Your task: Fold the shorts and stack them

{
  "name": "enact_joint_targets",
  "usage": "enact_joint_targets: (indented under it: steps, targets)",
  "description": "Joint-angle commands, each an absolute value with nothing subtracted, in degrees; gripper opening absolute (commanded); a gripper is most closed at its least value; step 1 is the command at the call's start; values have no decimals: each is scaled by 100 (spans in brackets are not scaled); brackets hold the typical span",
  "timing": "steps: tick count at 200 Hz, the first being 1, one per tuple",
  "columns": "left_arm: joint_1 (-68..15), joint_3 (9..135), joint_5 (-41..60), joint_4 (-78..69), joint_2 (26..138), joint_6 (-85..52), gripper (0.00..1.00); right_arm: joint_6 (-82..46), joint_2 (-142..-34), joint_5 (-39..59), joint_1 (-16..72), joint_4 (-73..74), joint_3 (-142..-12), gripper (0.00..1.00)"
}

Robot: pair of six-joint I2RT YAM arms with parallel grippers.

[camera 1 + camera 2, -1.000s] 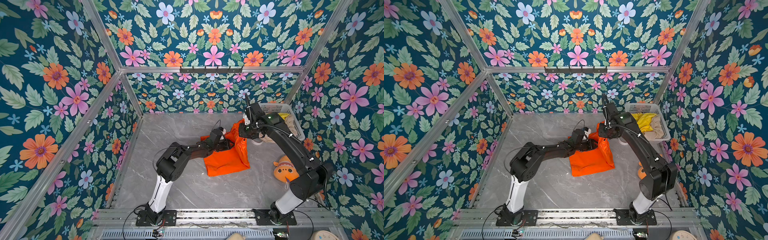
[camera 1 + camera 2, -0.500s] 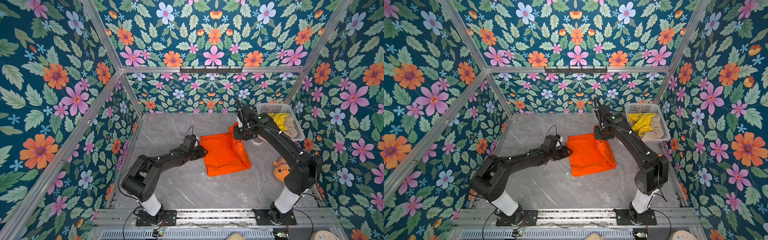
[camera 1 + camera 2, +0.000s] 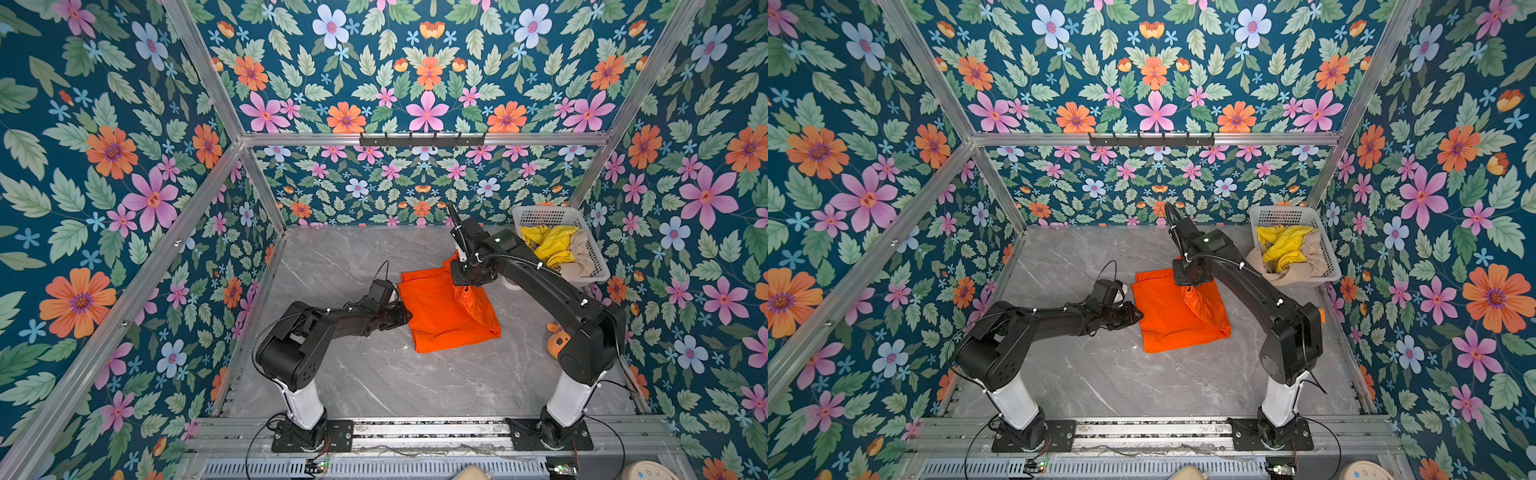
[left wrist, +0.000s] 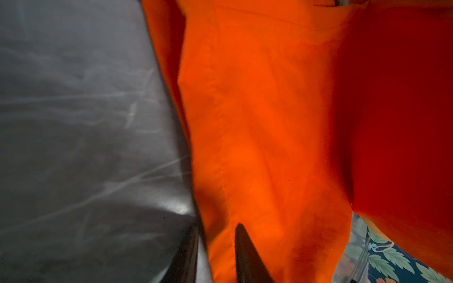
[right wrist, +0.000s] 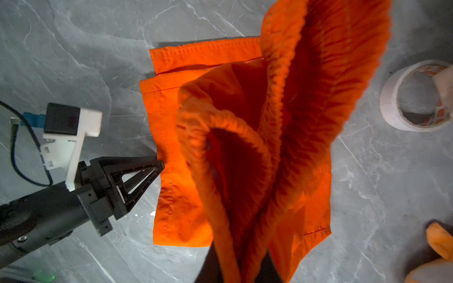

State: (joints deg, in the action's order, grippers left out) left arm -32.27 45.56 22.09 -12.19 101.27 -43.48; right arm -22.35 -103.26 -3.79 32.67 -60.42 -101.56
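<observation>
**Folding the first pair.** The step in hand appears to be doubling the orange shorts (image 3: 440, 320), which lie at the centre of the grey marble-patterned table (image 3: 374, 374) in both top views.

- **Right gripper:** the right gripper (image 3: 466, 289) is clamped on the gathered waistband and holds it raised above the rest of the cloth. To fold well, it should probably carry that edge low and level, then lay it square on the lower layer.
- **Left gripper:** the left gripper (image 5: 158, 167) sits at the left edge of the shorts, where it could pin the lower layer against dragging. Its jaws stand narrowly parted astride the hem in the left wrist view. They are closing but do not pinch it yet.
- **Release:** letting go only once the edges align would likely avoid a skewed crease.

**Materials and shapes, by size.**

- **Table:** hard, smooth and faintly glossy.
- **Basket (image 3: 540, 216):** at upper right, rectangular, of white perforated plastic. It holds the yellow shorts (image 3: 548, 245) and the beige shorts (image 3: 582, 259), both crumpled and unfolded.
- **Orange shorts:** thin, crisp woven fabric with stitched hems. The flat part is roughly rectangular, and the elastic ruches the waistband into fine ridges.
- **Plush toy (image 3: 557, 338):** at right of centre, soft and orange, partly hidden by the right arm.
- **Tape roll (image 5: 388, 103):** a white ring lying on the table between the orange shorts and the basket, clear of the cloth.
</observation>
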Motion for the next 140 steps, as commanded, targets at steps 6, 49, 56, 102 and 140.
enact_joint_targets:
  steps: [6,49,56,102,140]
  targets:
    - [-3226,4453,2025,-1114,10274,-4326,24,-2136,-10524,-574,3492,-6087,-10288,8]
    - [-3226,4367,1995,-1178,10274,-4359,20,-2118,-11042,-507,3858,-6053,-10484,8]
    - [-3223,4361,1995,-1173,10274,-4355,20,-2120,-11114,-465,3917,-6016,-10507,8]
    - [-3226,4397,1980,-1145,10301,-4324,19,-2267,-11493,19,4104,-5718,-10504,10]
    - [-3226,4456,1960,-1107,10319,-4281,20,-2419,-11650,525,4113,-5329,-10234,15]
